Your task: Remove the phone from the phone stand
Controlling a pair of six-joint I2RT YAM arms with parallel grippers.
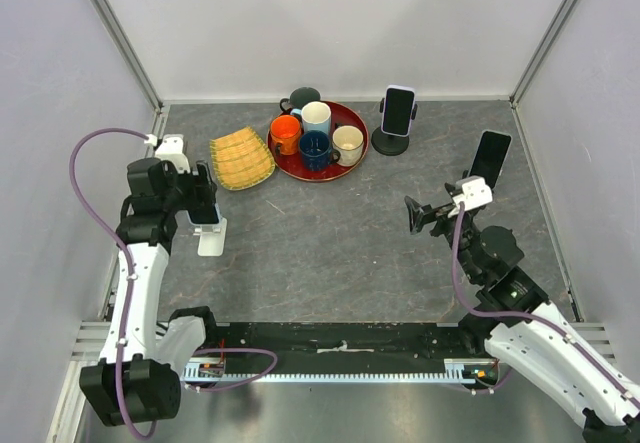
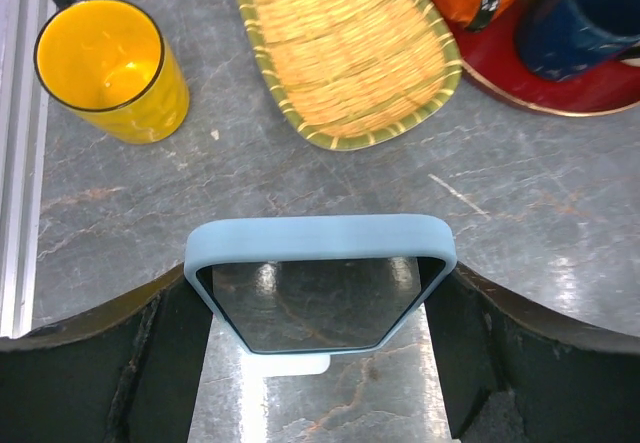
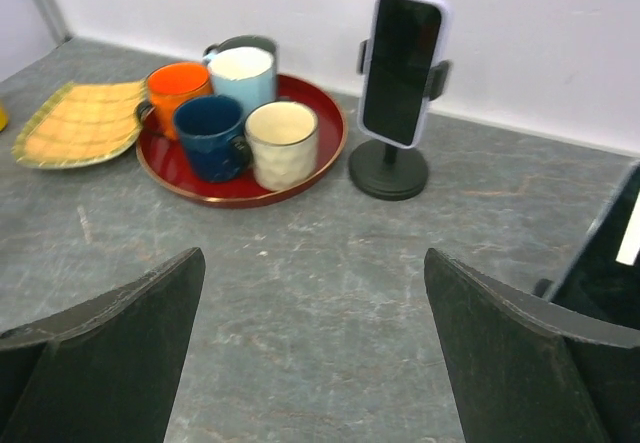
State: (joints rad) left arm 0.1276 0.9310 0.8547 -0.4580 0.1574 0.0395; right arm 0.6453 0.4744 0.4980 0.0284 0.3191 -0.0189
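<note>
My left gripper (image 1: 203, 203) is shut on a phone in a light blue case (image 2: 320, 293), one finger on each long side. The phone sits just above a white phone stand (image 1: 211, 239), whose plate shows under the phone in the left wrist view (image 2: 290, 365). I cannot tell whether phone and stand still touch. My right gripper (image 1: 420, 215) is open and empty above bare table at centre right, and shows the same in its wrist view (image 3: 315, 293). A second phone in a pale case (image 1: 398, 110) is clamped upright on a black stand (image 1: 391, 144) at the back.
A red tray (image 1: 300, 168) with several mugs is at back centre, with a woven basket (image 1: 241, 158) left of it. A yellow mug (image 2: 100, 68) stands by the left rail. A dark phone (image 1: 490, 158) leans upright near the right wall.
</note>
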